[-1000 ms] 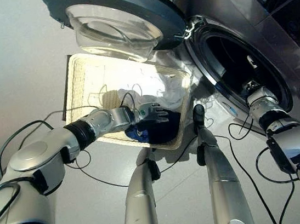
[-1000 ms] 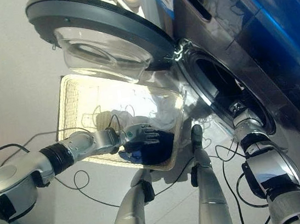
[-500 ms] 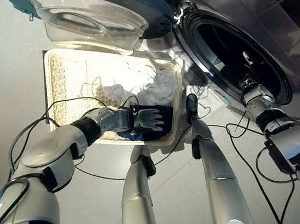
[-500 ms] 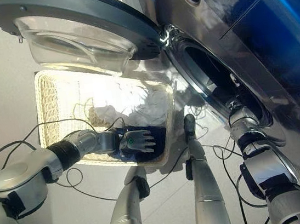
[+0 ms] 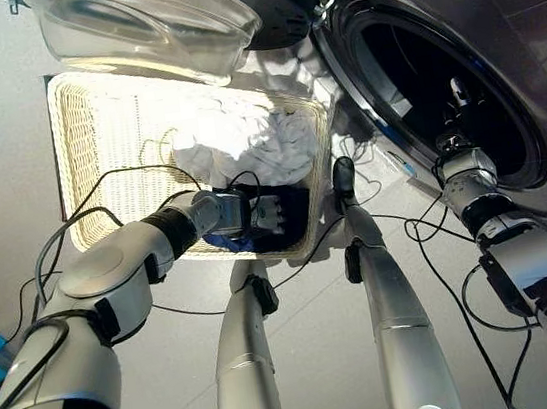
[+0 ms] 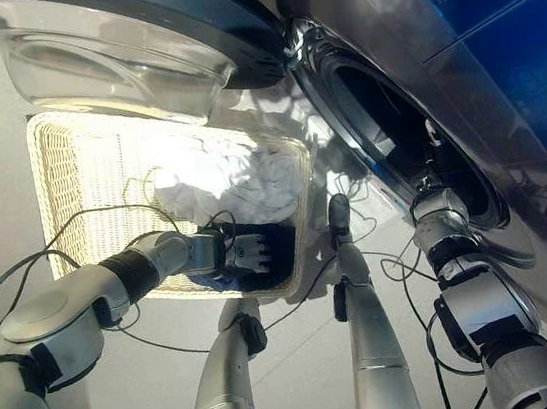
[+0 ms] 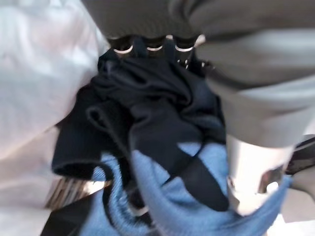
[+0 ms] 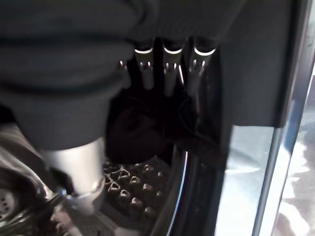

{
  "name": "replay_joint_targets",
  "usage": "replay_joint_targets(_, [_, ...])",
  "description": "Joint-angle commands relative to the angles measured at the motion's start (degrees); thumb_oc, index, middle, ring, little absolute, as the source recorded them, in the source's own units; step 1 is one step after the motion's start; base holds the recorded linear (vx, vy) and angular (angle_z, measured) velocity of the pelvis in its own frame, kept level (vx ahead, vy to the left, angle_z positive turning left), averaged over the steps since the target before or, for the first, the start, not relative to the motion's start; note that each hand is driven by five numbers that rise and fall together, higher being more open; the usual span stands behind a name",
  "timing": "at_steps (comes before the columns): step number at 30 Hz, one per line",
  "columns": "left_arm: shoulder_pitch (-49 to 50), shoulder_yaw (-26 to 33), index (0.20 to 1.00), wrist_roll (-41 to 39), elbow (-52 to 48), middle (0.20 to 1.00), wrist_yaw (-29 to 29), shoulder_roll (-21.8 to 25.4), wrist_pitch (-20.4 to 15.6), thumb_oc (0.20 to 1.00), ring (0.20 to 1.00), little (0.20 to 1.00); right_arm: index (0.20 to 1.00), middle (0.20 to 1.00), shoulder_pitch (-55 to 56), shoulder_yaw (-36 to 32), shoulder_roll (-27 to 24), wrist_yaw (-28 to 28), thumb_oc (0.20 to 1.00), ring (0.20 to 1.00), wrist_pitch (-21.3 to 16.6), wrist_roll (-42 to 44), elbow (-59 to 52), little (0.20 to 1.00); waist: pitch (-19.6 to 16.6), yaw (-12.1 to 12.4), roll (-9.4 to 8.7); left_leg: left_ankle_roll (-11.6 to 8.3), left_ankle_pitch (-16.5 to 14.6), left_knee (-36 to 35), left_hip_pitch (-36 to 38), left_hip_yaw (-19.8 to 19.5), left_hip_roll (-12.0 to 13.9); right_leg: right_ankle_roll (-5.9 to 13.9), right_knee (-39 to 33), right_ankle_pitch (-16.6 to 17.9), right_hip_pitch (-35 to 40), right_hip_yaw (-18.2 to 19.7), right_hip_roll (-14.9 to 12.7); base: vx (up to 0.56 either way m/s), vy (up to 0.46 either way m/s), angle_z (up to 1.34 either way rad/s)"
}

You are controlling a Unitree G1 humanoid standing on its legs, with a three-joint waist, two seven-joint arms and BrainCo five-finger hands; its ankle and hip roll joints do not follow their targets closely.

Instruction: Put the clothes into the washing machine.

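Sinking deeper into the basket (image 5: 93,137), the left hand (image 5: 267,212) now presses into the dark garment (image 7: 147,108) beneath it, but tangled blue cloth (image 7: 162,196) may drag out and spill.

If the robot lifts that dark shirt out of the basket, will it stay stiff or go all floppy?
Probably floppy: the dark shirt lies crumpled in soft folds. It may drag the blue cloth tangled under it. Likely light, since the left robot hand dents it easily.

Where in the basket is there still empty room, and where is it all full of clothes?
The basket is bare along its far-left side, between the wicker wall and the white clothes. It is crowded near the washing machine: white clothes are piled there, and the left hand is in the dark clothes in the near corner.
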Motion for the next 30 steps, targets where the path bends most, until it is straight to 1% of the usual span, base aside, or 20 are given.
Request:
replay_joint_targets(1, [1.8,1.1,1.0,5.0,3.2,1.0,-4.0,2.2,2.8,1.0,1.0,1.0,1.0,1.0,-1.5,-1.5,0.6,1.9,1.0,1.0,-4.1,3.0,-2.5,1.0,-1.3,0.1,-1.54,-3.46,0.4,-1.8,-1.0,2.9,-2.5,8.6,2.1,-0.1,-0.2,-1.8,1.5,0.01,-0.02,0.06])
replay_joint_targets(2, [2.5,1.1,1.0,5.7,3.6,1.0,-4.7,2.2,4.1,1.0,1.0,1.0,1.0,1.0,-1.0,-1.3,0.7,2.3,1.0,1.0,-4.3,3.6,-2.9,1.0,-1.3,0.0,-1.59,-3.6,0.0,-1.7,-0.7,2.8,-2.4,8.77,2.1,-0.4,0.2,-1.8,1.5,-0.01,-0.023,0.05])
replay_joint_targets(3, [2.3,1.1,1.0,6.0,3.9,1.0,-5.0,2.4,4.7,1.0,1.0,1.0,1.0,1.0,-1.3,-1.3,0.7,2.5,1.0,1.0,-4.5,3.9,-3.1,1.0,-1.3,0.1,-1.66,-3.51,0.4,-1.8,-1.2,2.9,-2.5,8.64,1.9,0.1,-0.3,-1.9,1.5,0.01,-0.009,0.04])
replay_joint_targets(4, [3.0,1.1,1.0,6.6,4.6,1.0,-5.4,2.3,5.6,1.0,1.0,1.0,1.0,1.0,-0.8,-1.2,0.9,3.0,1.0,1.0,-4.7,4.6,-3.2,1.0,-1.3,0.2,-1.73,-3.66,-0.1,-1.7,-0.7,2.8,-2.4,8.82,2.0,-0.3,0.3,-2.0,1.4,0.0,0.0,0.0])
replay_joint_targets(5, [3.0,1.1,0.925,6.6,4.9,0.925,-5.7,2.5,5.9,0.925,0.925,0.925,1.0,1.0,-0.9,-1.4,0.9,3.2,1.0,1.0,-4.8,5.1,-3.3,1.0,-1.3,0.3,-1.81,-3.67,-0.1,-1.7,-0.9,2.8,-2.4,8.84,2.0,-0.3,0.1,-2.1,1.3,0.0,0.0,0.0])
replay_joint_targets(6, [3.1,1.1,0.401,6.7,5.0,0.401,-5.6,2.5,6.0,0.401,0.401,0.401,1.0,1.0,-0.7,-1.6,1.0,3.7,1.0,1.0,-5.0,5.7,-3.6,1.0,-1.3,0.4,-1.97,-3.71,0.0,-1.6,-1.0,2.7,-2.3,8.83,2.0,-0.2,0.1,-2.2,1.2,0.0,0.0,0.0])
replay_joint_targets(7, [3.3,1.1,0.2,6.5,5.1,0.2,-5.8,2.5,6.0,0.2,0.2,0.2,1.0,1.0,-0.5,-1.6,1.1,3.9,1.0,1.0,-5.1,5.9,-3.7,1.0,-1.3,0.5,-2.02,-3.74,-0.1,-1.5,-1.0,2.7,-2.3,8.84,2.1,-0.3,0.2,-2.2,1.2,0.0,0.0,0.0])
replay_joint_targets(9, [3.4,1.1,0.2,6.2,5.2,0.2,-6.0,2.5,5.9,0.2,0.2,0.2,1.0,1.0,-0.5,-1.6,1.1,4.1,1.0,1.0,-5.3,6.3,-4.0,1.0,-1.3,0.5,-2.11,-3.74,-0.1,-1.3,-1.2,2.6,-2.2,8.82,2.3,-0.3,0.0,-2.2,1.2,0.0,0.0,0.0])
replay_joint_targets(12, [3.2,1.1,0.2,6.1,5.9,0.2,-4.5,2.4,5.1,0.2,0.2,0.2,1.0,1.0,-0.1,-2.8,1.5,4.0,1.0,1.0,-5.2,6.8,-4.6,1.0,-1.3,1.0,-2.57,-3.68,-0.4,-0.8,-0.9,2.3,-2.1,8.86,3.0,-0.6,0.3,-2.3,1.0,0.0,0.0,0.0])
replay_joint_targets(13, [2.7,1.1,0.2,6.2,5.9,0.2,-4.1,2.4,4.9,0.2,0.2,0.2,1.0,1.0,-0.3,-3.1,1.7,4.1,1.0,1.0,-5.2,7.3,-4.7,1.0,-1.3,1.0,-2.68,-3.58,-0.1,-0.6,-1.4,2.5,-2.1,8.73,2.9,-0.1,-0.2,-2.4,0.9,0.0,0.0,0.0])
replay_joint_targets(14, [2.9,1.1,0.2,6.2,5.9,0.2,-3.5,2.4,4.4,0.2,0.2,0.2,1.0,1.0,0.0,-3.4,1.7,4.2,1.0,1.0,-4.9,7.7,-4.6,1.0,-1.3,1.2,-2.7,-3.67,-0.5,-0.5,-0.7,2.4,-2.0,8.88,3.1,-0.5,0.5,-2.6,0.8,0.0,0.0,0.0])
replay_joint_targets(15, [2.5,1.1,0.2,6.2,6.1,0.2,-3.1,2.5,4.0,0.2,0.2,0.2,1.0,1.0,-0.3,-3.7,1.5,4.2,1.0,1.0,-4.6,8.2,-4.6,1.0,-1.3,1.3,-2.78,-3.56,-0.1,-0.5,-0.9,2.5,-2.0,8.71,3.1,-0.2,0.3,-2.7,0.7,0.0,0.0,0.0])
replay_joint_targets(17, [2.5,1.2,0.2,5.9,6.4,0.2,-2.0,2.3,3.1,0.2,0.2,0.2,1.0,1.0,-0.3,-4.0,1.5,4.6,1.0,1.0,-4.2,9.0,-3.9,1.0,-1.3,1.5,-2.93,-3.68,-0.7,-0.4,0.2,2.5,-2.0,8.81,3.1,-0.7,1.5,-3.1,0.6,-0.01,0.006,0.05])
replay_joint_targets(18, [2.3,1.2,0.2,5.9,6.5,0.2,-1.6,2.3,3.0,0.2,0.2,0.2,1.0,1.0,-0.6,-4.1,1.5,4.7,1.0,1.0,-4.2,9.1,-3.8,1.0,-1.3,1.5,-2.97,-3.58,-0.3,-0.4,-0.2,2.6,-2.0,8.65,3.0,-0.3,1.1,-3.1,0.6,0.0,0.006,0.05])
replay_joint_targets(20, [2.5,1.4,0.2,6.0,6.9,0.2,0.7,2.1,2.7,0.2,0.2,0.2,1.0,1.0,-0.1,-4.3,1.7,5.6,1.0,1.0,-4.0,9.9,-3.3,1.0,-1.3,1.7,-3.08,-3.66,-0.9,-0.1,0.8,2.5,-1.9,8.74,3.4,-0.9,2.2,-3.4,0.6,0.0,0.005,0.02])
replay_joint_targets(22, [1.9,1.7,0.2,5.9,6.9,0.2,2.0,2.3,2.1,0.2,0.2,0.2,1.0,1.0,-0.3,-4.3,1.6,5.6,1.0,1.0,-3.7,9.9,-3.2,1.0,-1.3,1.7,-3.17,-3.52,-0.6,0.0,0.8,2.6,-1.8,8.48,3.4,-0.6,2.2,-3.5,0.5,0.0,0.0,0.0])
replay_joint_targets(23, [2.2,2.1,0.2,6.0,7.0,0.2,3.9,2.4,1.9,0.2,0.2,0.2,1.0,1.0,0.2,-4.3,1.7,5.9,1.0,1.0,-3.4,9.4,-3.1,1.0,-1.3,1.8,-3.21,-3.59,-1.1,0.2,1.8,2.5,-1.8,8.57,3.7,-1.2,3.2,-3.6,0.4,0.0,0.0,0.0])
replay_joint_targets(25, [1.9,2.3,0.2,5.4,7.0,0.2,5.7,2.7,2.3,0.2,0.2,0.2,1.0,1.0,0.1,-4.0,1.6,6.0,1.0,1.0,-3.4,8.4,-3.3,1.0,-1.3,1.9,-3.26,-3.41,-0.9,0.3,1.8,2.6,-1.7,8.36,3.9,-1.1,3.3,-3.9,0.2,0.0,0.0,0.0])
replay_joint_targets(27, [2.0,3.0,0.2,4.8,7.1,0.2,8.2,2.7,2.4,0.2,0.2,0.2,1.0,1.0,0.6,-3.2,1.7,6.0,1.0,1.0,-3.6,6.8,-4.1,1.0,-1.3,2.2,-3.29,-3.42,-1.6,0.8,3.1,2.5,-1.7,8.32,4.5,-1.9,4.5,-4.1,0.0,0.0,0.0,0.0])
replay_joint_targets(30, [2.2,4.2,0.2,3.9,7.4,0.2,11.1,2.8,2.2,0.2,0.2,0.2,1.0,1.0,1.4,-2.6,1.8,6.3,1.0,1.0,-2.7,5.5,-5.2,1.0,-1.3,2.2,-3.37,-3.35,-2.0,1.4,4.1,2.4,-1.7,8.2,5.3,-2.5,5.3,-4.2,-0.1,0.0,0.0,0.0])
